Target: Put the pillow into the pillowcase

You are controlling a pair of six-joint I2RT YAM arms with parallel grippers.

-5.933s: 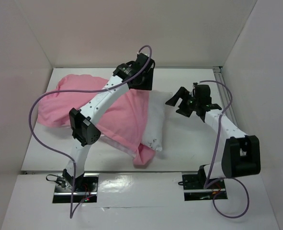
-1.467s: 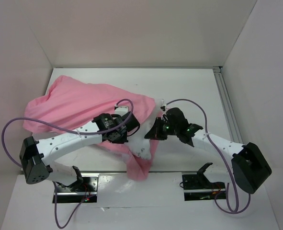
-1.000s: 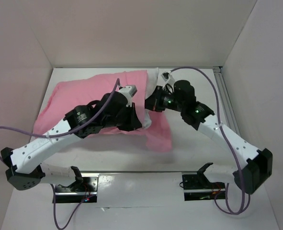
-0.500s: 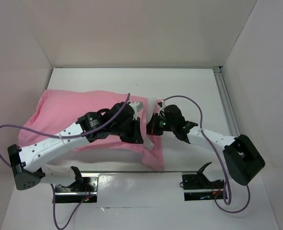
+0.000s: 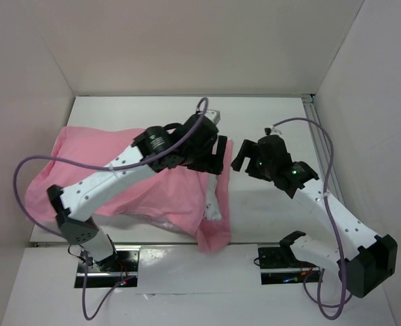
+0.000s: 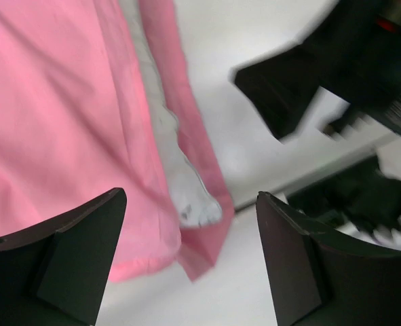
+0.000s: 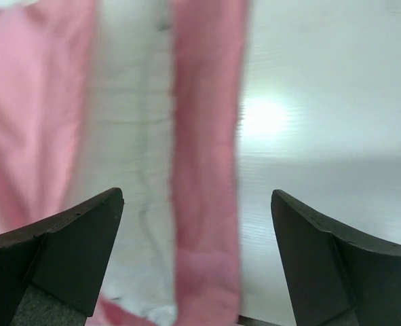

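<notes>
The pillowcase (image 5: 119,176) is spread over the left half of the desk (image 5: 268,115), with one corner reaching the near edge. The left arm (image 5: 112,180) is stretched across it from a low elbow, and the left pincer (image 5: 217,155) is held released above the case's right-hand opening, nothing between its fingers (image 6: 85,258). The pillow (image 5: 215,197) is seen there only as a white strip between pink layers. Just beside it, the right pincer (image 5: 239,157) is likewise spread and empty, carried by the right arm (image 5: 329,210), which is extended leftward.
</notes>
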